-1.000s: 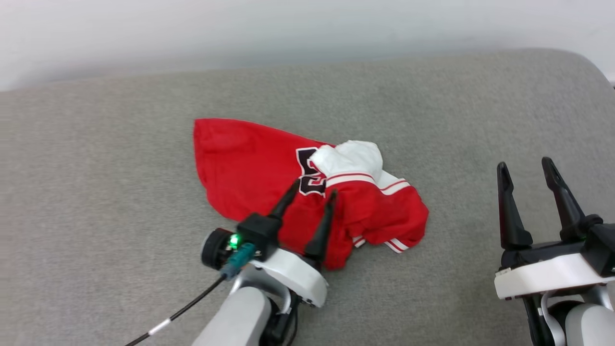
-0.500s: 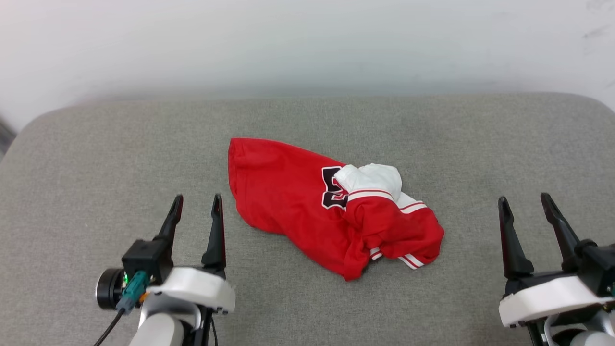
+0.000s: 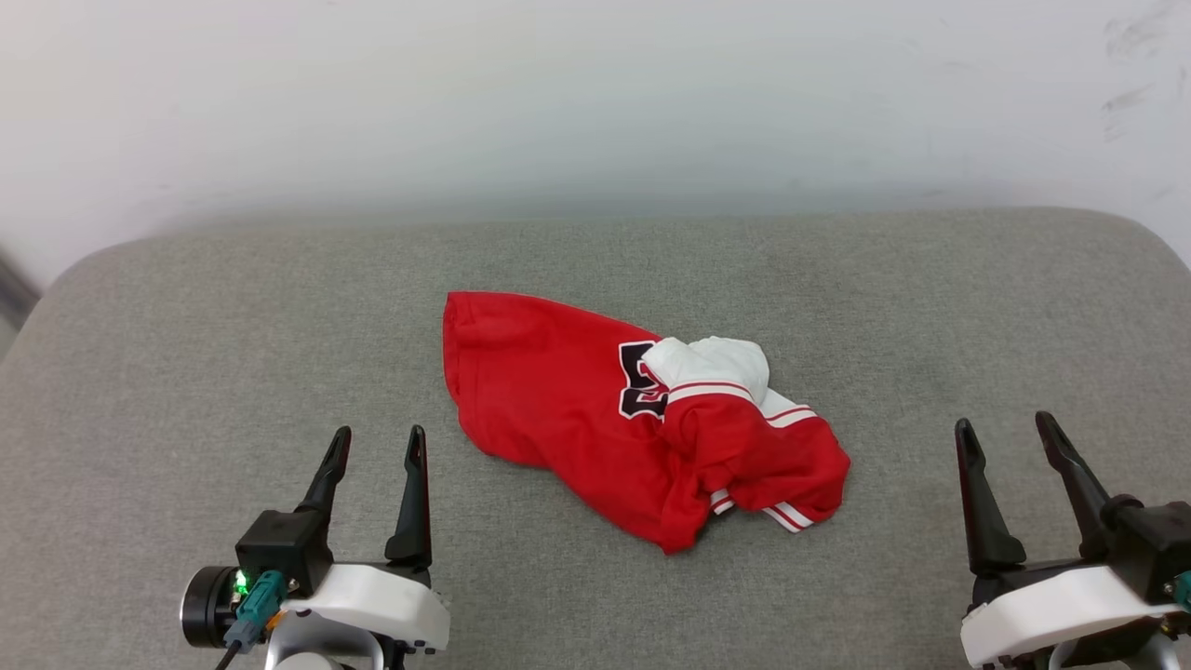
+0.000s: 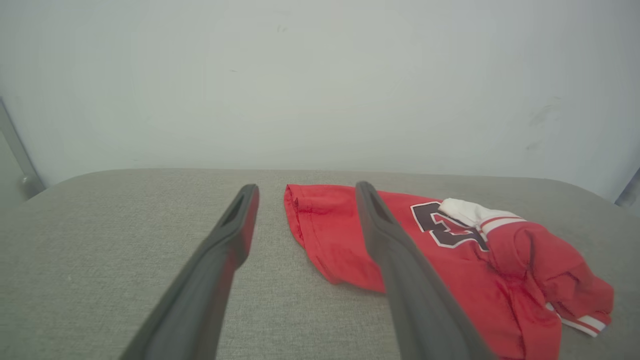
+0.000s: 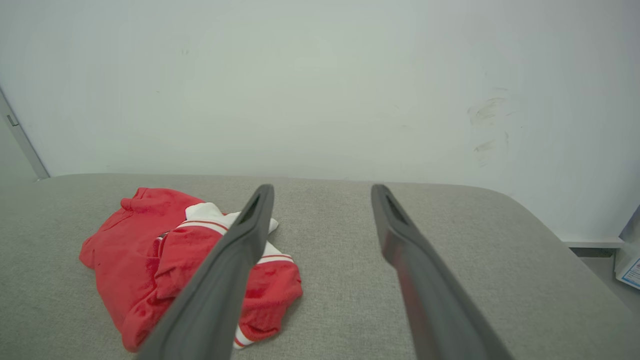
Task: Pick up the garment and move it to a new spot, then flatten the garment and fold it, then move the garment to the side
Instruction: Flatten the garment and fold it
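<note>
Your left gripper (image 3: pixel 377 443) sits at the lower left, fingers pointing forward and spread apart, holding nothing. Your right gripper (image 3: pixel 1007 431) sits at the lower right in the same pose, fingers apart and empty, white wrists just behind both.

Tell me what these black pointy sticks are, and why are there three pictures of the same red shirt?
The sticks are a robot's fingers. Each arm ends in an end effector with two long dark fingers, like tongs. One picture comes from a camera on the robot's head, looking down: there you see the left end effector and the right end effector, both open and holding nothing. The other two pictures come from cameras on the wrists, looking along the fingers of each arm, so the fingers look huge.

Between the arms, a red shirt lies crumpled on a grey cushion. It has a white sleeve bunched on top and a black number partly hidden. Nothing touches the shirt. Behind is a pale wall.
</note>
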You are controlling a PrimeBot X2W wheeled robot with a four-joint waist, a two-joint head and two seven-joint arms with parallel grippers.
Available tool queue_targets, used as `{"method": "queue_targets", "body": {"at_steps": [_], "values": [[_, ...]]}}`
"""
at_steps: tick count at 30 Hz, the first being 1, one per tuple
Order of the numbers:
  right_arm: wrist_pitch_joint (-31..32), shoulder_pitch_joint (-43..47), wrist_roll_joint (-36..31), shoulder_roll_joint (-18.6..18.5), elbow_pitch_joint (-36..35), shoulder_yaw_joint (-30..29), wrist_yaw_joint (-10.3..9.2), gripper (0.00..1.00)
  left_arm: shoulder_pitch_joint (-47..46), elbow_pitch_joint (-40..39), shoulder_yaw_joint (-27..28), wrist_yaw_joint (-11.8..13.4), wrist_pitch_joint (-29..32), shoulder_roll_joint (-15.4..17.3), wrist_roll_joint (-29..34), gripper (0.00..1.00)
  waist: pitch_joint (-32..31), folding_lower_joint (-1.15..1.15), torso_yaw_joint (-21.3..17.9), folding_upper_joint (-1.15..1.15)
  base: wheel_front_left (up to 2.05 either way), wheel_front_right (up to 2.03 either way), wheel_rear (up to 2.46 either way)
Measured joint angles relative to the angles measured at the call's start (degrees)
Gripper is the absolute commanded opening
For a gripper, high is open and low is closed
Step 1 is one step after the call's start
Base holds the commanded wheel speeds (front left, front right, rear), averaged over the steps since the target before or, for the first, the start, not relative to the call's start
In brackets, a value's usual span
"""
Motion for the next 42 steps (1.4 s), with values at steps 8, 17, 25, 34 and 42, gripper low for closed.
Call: {"method": "queue_targets", "body": {"at_steps": [8, 17, 25, 34, 42], "values": [[0.1, 0.0, 0.1, 0.0, -0.7, 0.3, 0.0, 1.0, 0.0, -0.1, -0.2, 0.9, 0.0, -0.1, 0.5, 1.0, 0.3, 0.0, -0.3, 0.0, 0.0, 0.0, 0.0], [9.0, -6.6, 4.1, -0.6, -0.1, -1.4, 0.0, 1.0, -2.3, -1.6, -0.2, 0.9, 0.0, -0.6, 1.1, 1.0, 2.3, 0.0, 1.3, 0.0, 0.0, 0.0, 0.0], [35.3, -17.5, 13.1, -10.1, 4.8, 3.9, -0.01, 1.0, -4.5, -3.6, -0.4, 0.0, 0.0, -3.3, 2.8, 1.0, 5.4, 0.0, 5.6, 0.0, 0.0, 0.0, 0.0], [48.2, -24.2, 20.1, -15.0, 6.7, 15.2, -0.01, 1.0, -5.1, -4.4, 0.7, -1.5, 0.0, -6.1, 4.8, 1.0, 9.7, 0.01, 10.9, 0.0, 0.0, 0.0, 0.0], [48.4, -29.4, 21.8, -15.4, 14.5, 21.4, 0.0, 0.68, -5.9, -3.7, 1.9, -2.8, 0.0, -7.6, 6.1, 1.0, 12.3, 0.01, 12.2, 0.0, 0.0, 0.0, 0.0]]}}
